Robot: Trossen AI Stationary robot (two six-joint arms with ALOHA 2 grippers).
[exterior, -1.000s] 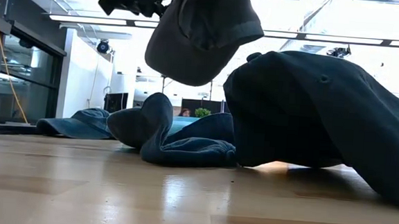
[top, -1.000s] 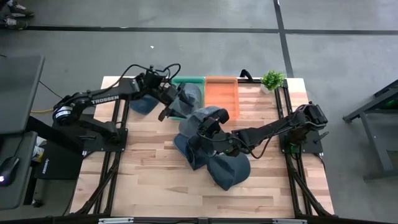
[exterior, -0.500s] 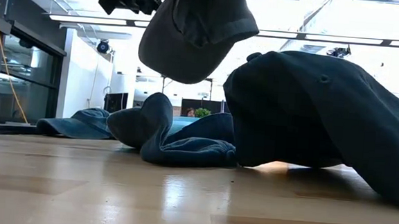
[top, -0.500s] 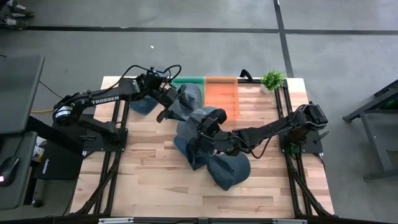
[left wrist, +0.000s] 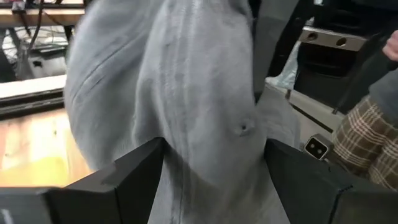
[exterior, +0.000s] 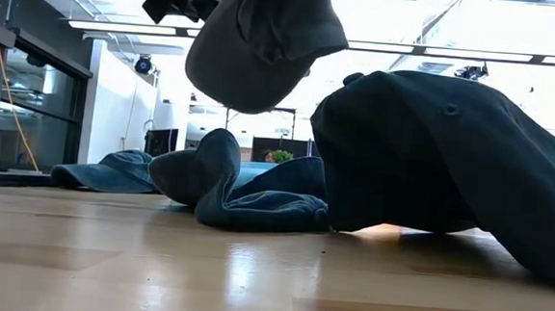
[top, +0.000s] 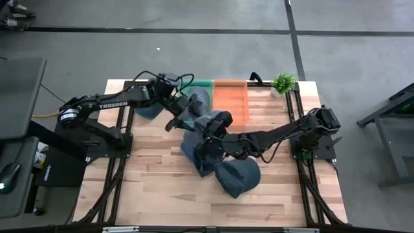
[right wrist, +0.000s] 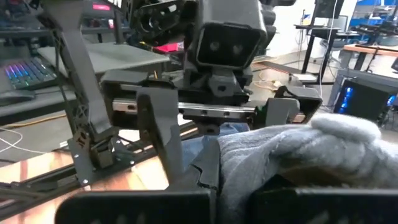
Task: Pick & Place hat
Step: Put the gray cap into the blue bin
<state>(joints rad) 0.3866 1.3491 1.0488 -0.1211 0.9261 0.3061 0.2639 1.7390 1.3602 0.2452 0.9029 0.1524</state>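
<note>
A grey cap (top: 196,107) hangs in the air over the far middle of the table, between my two grippers; it also shows in the low view (exterior: 255,43). My left gripper (top: 180,115) is open. Its two fingers stand on either side of the cap's crown (left wrist: 186,93), near the top button (left wrist: 244,127). My right gripper (top: 212,128) reaches in from the table's right and is shut on grey cloth of the cap (right wrist: 298,146). Three dark blue hats (top: 200,155) (top: 238,178) (top: 145,110) lie on the table. My right gripper pinches grey cloth of the cap (right wrist: 239,177) between its two fingers, coming level from the table's right side. Which part of the cap this is I cannot tell. The cap is lifted clear of the table and sags below the hold. My left gripper: the crown fills the gap between its fingers (left wrist: 134,180); whether they touch it I cannot tell.
A green bin (top: 200,83) and an orange bin (top: 231,97) stand at the far edge, with a small potted plant (top: 283,83) at the far right. The dark hats fill the table's middle, large in the low view (exterior: 432,155). Bare wood lies near the front edge.
My left gripper has gone a little toward the table's front edge, closer around the grey cap. The cap stays lifted. Its hanging lower part has swung slightly toward the table's left and a little up.
</note>
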